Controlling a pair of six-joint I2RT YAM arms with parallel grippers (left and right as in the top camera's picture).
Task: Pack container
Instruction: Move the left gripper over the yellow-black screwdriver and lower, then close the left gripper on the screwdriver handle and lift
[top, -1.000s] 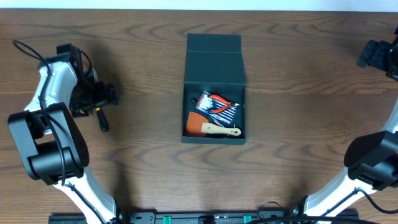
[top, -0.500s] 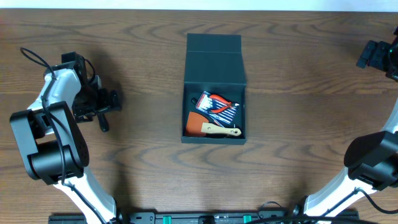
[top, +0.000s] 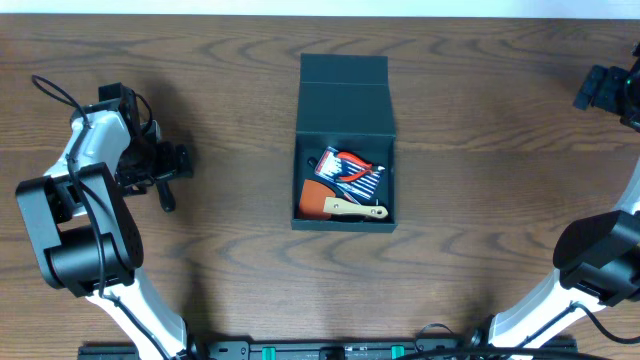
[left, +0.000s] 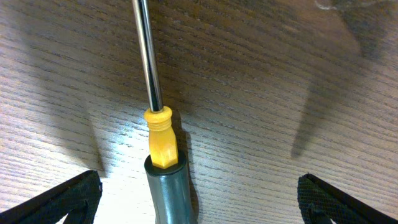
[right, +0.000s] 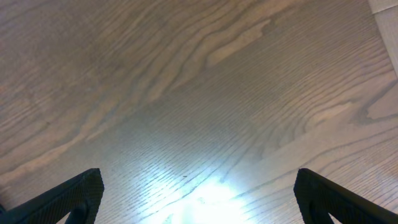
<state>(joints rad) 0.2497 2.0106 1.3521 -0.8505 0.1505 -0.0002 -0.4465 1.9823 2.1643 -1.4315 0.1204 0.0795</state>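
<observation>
Brown wood grain covers the desk, and the dark teal container sits at the centre of the overhead frame. Its lid is thrown back toward the top edge, and the open box below it already holds a red-and-striped packet and a wooden-handled scraper. The right tool hangs at the upper right edge of the frame, well apart from the box; its fingers are spread over bare wood and carry nothing. The left tool hovers at the left of the frame, released, directly over a screwdriver lying flat on the desk. In the wrist view its two fingertips sit at the lower corners, wide apart, with the dark handle between them but left of the midline. The step in hand looks like picking up this screwdriver. To do it well, the tool should probably shift so the handle is centred in the gap, then drop until the fingers nearly meet the wood and close across the thick handle. The yellow collar and the thin steel shaft look like poorer places to grip, since a round bar can roll or pivot. The lift then needs to clear the box wall, and a slot beside the scraper seems the likeliest place for it.
</observation>
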